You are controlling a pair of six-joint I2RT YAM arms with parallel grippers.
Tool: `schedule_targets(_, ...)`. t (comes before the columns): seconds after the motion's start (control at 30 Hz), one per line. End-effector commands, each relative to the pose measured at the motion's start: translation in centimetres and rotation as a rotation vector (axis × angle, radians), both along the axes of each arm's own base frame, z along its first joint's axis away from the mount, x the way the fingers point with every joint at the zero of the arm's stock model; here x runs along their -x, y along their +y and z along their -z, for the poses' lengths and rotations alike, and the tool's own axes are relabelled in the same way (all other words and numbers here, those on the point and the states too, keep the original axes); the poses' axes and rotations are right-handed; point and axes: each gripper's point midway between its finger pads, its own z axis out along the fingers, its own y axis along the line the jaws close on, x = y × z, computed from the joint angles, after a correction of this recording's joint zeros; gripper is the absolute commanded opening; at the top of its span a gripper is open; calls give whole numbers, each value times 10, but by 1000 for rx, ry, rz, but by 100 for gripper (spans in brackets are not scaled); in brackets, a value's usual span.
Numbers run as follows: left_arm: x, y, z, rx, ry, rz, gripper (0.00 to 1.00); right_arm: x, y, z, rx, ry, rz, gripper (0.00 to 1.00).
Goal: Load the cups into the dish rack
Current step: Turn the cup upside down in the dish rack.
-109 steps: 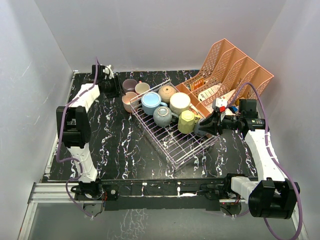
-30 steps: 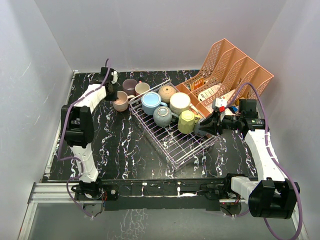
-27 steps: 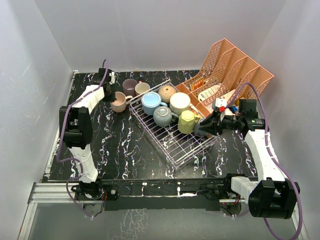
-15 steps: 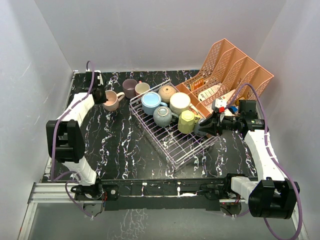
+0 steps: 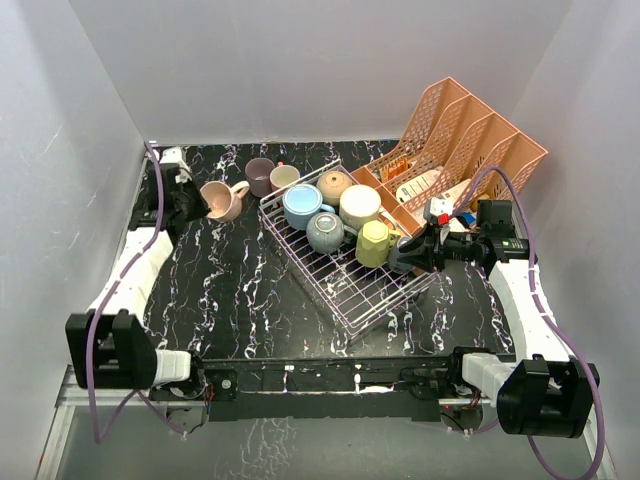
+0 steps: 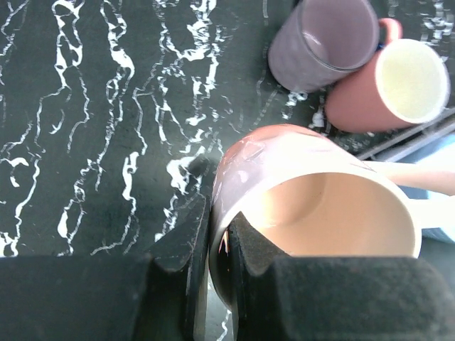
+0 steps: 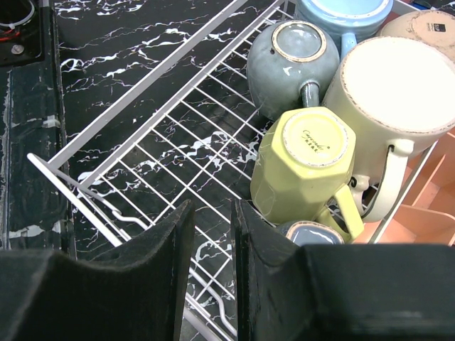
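My left gripper [image 5: 195,203] is shut on the rim of a pink mug [image 5: 221,199], one finger inside and one outside, and holds it above the table left of the dish rack [image 5: 350,292]. In the left wrist view the pink mug [image 6: 313,206] fills the lower right, beside my gripper [image 6: 219,234]. A mauve mug [image 5: 260,172] and a cream-lined pink mug [image 5: 285,176] stand behind the rack. The rack holds light blue [image 5: 301,206], tan [image 5: 334,185], cream [image 5: 359,206], grey-blue [image 5: 325,232] and yellow [image 5: 373,243] mugs. My right gripper [image 5: 402,258] hovers over the rack [image 7: 142,142] beside the yellow mug [image 7: 302,174], narrowly open and empty.
A salmon-pink lattice file organiser [image 5: 470,140] stands right behind the rack, with small items [image 5: 445,212] at its foot. White walls close the table in on the left, back and right. Another small grey-blue mug [image 7: 313,233] sits under my right finger.
My left arm has lifted the pink mug from beside the rack's far corner and swung it left, towards the wall. The right arm has not moved.
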Motion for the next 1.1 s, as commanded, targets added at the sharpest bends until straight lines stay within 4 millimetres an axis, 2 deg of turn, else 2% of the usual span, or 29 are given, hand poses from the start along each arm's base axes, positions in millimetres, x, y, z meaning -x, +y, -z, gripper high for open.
schedule_targets(0.0,7,-25,-70,133,-257,85,0,-1,1,-6,-18,-41,-12,30)
schedule_targets(0.23,38,-61,-104,269,-412,260,0,3,3,-5,-31,-39,-29,30)
schedule_targets(0.5,60,-98,-134,460,-520,424,0,4,-1,-7,-43,-42,-25,31)
schedule_targets(0.67,79,-118,-156,471,-618,528,0,6,-2,-10,-32,-41,-21,31)
schedule_targets(0.8,94,-140,-167,440,-692,607,0,10,-2,-15,-17,-37,-35,33)
schedule_targets(1.07,124,-185,-172,449,-787,766,0,17,-3,-36,8,0,-63,36)
